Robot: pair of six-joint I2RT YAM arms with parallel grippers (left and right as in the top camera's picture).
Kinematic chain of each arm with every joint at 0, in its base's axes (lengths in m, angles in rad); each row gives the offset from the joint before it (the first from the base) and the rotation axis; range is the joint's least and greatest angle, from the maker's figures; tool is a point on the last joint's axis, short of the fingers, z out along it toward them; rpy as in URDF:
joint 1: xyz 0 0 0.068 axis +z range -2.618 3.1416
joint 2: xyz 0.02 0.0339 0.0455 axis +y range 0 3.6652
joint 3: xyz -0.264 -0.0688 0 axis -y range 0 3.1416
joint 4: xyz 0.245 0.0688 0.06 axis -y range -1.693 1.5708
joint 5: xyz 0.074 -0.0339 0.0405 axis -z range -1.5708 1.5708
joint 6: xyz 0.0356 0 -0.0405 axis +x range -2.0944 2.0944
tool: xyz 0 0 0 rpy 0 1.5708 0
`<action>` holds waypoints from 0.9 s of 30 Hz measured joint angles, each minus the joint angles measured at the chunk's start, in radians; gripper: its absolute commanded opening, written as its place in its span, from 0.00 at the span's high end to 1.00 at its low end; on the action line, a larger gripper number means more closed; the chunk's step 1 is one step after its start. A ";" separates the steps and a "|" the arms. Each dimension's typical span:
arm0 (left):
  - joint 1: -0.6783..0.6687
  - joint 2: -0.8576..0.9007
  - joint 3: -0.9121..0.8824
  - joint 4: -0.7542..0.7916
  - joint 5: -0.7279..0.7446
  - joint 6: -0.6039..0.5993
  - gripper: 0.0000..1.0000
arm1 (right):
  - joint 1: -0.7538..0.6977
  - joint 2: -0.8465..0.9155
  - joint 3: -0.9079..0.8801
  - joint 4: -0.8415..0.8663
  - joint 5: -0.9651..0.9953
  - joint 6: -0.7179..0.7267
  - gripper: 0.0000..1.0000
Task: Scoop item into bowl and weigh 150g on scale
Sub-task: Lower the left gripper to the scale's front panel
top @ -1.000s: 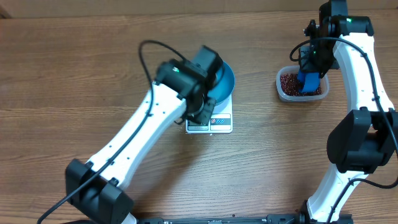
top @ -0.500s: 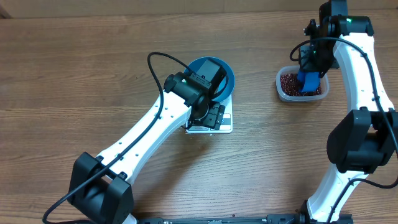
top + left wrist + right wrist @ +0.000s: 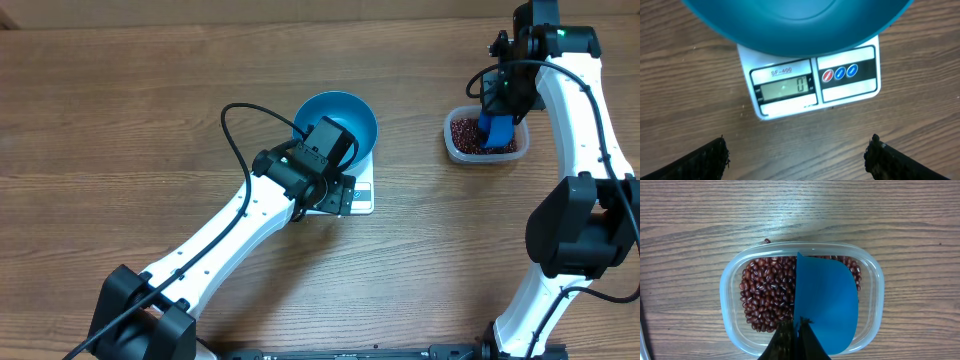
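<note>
The blue bowl (image 3: pixel 332 108) sits on the white scale (image 3: pixel 363 196), overhanging its back half. In the left wrist view the bowl (image 3: pixel 790 25) looks to hold nothing and the scale (image 3: pixel 850 85) display reads 0. My left gripper (image 3: pixel 338 192) hovers open over the scale's front edge, and its fingers (image 3: pixel 707 160) stand wide apart over bare wood, holding nothing. My right gripper (image 3: pixel 799 330) is shut on a small blue scoop (image 3: pixel 827 305), which is held over the red-brown beans (image 3: pixel 767 295) in the clear tub (image 3: pixel 727 295) at the back right (image 3: pixel 485 152).
One stray bean (image 3: pixel 767 241) lies on the wood just behind the tub. The left arm runs from the near-left corner up to the scale; the right arm stands along the right edge.
My left gripper has opened, let go of the bowl and moved lower, staying by the bowl on the scale. The right arm and scoop have not moved.
</note>
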 measured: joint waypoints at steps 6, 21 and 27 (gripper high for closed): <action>0.000 0.011 -0.002 0.050 0.002 0.018 0.01 | 0.000 0.000 0.000 0.000 0.000 0.000 0.97; 0.000 0.012 -0.002 0.051 0.002 0.018 0.01 | 0.000 0.000 0.018 -0.062 0.038 0.008 0.72; 0.000 0.012 -0.002 0.050 0.002 0.018 0.00 | 0.000 0.000 0.018 -0.072 0.038 0.008 0.87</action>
